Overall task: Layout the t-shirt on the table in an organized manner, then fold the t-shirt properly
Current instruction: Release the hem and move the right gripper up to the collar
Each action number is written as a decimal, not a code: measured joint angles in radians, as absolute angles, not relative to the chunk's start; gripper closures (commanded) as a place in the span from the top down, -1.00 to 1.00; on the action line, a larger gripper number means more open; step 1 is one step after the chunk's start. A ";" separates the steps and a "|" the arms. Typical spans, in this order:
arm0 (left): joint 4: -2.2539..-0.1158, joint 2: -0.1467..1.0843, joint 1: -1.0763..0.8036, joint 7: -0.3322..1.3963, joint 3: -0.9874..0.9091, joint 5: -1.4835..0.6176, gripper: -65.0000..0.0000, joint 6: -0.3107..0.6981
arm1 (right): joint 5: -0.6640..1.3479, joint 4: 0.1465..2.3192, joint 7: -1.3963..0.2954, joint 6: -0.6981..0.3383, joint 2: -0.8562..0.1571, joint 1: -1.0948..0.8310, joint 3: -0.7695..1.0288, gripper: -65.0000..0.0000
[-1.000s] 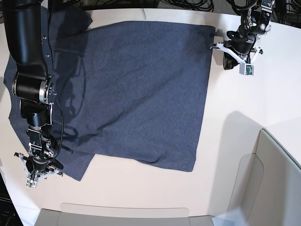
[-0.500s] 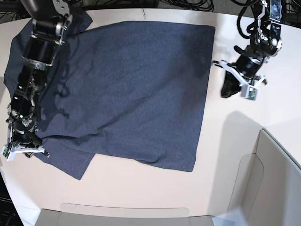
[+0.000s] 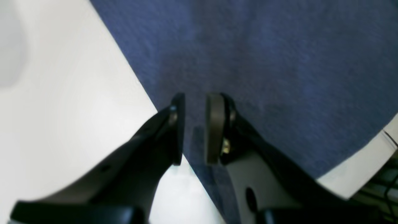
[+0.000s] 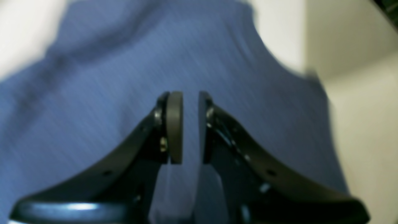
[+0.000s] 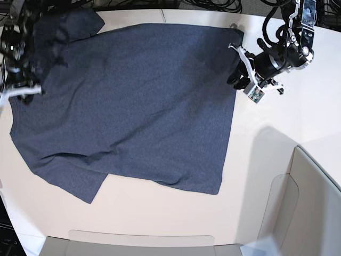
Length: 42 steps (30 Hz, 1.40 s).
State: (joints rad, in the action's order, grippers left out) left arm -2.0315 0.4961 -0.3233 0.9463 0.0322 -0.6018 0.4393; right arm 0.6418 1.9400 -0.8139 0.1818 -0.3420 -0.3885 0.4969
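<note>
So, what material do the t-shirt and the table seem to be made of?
The t-shirt: soft knit cloth, probably cotton, matte; its heathered navy weave and soft wrinkles suggest that. The table: smooth, hard off-white surface, perhaps laminate or painted board, with a faint sheen; which one I cannot tell.

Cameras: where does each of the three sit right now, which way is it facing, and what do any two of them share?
Base: overhead, looking down on the t-shirt spread on the table; both arms show at the far corners.
Left wrist: behind the left gripper, facing the shirt's edge and bare table; its two fingers stand slightly apart.
Right wrist: behind the right gripper, facing blurred shirt cloth; narrow gap between the fingers.
Shared: every view shows the shirt; base and left wrist share its right edge.
</note>
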 measured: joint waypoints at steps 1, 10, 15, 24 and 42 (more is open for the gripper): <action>-2.032 0.491 -0.328 0.957 0.014 -0.609 -0.63 0.442 | 0.627 1.956 -0.809 0.175 -0.326 -0.408 0.538 -0.72; -2.032 0.495 -0.394 0.961 -0.120 -0.600 -0.48 0.440 | 0.626 1.982 -0.937 -0.256 -0.099 -0.459 1.036 -0.70; -2.032 0.493 -0.419 0.960 -0.121 -0.607 -0.38 0.438 | 0.791 1.947 -1.135 -0.387 -0.084 -0.400 1.216 -0.43; -2.032 0.488 -0.458 0.961 -0.121 -0.604 -0.38 0.442 | 0.974 1.559 -1.301 -0.387 -0.155 -0.409 1.409 -0.16; -2.032 0.488 -0.469 0.960 -0.118 -0.604 -0.38 0.442 | 1.168 1.537 -1.324 -0.451 -0.180 -0.456 1.305 -0.15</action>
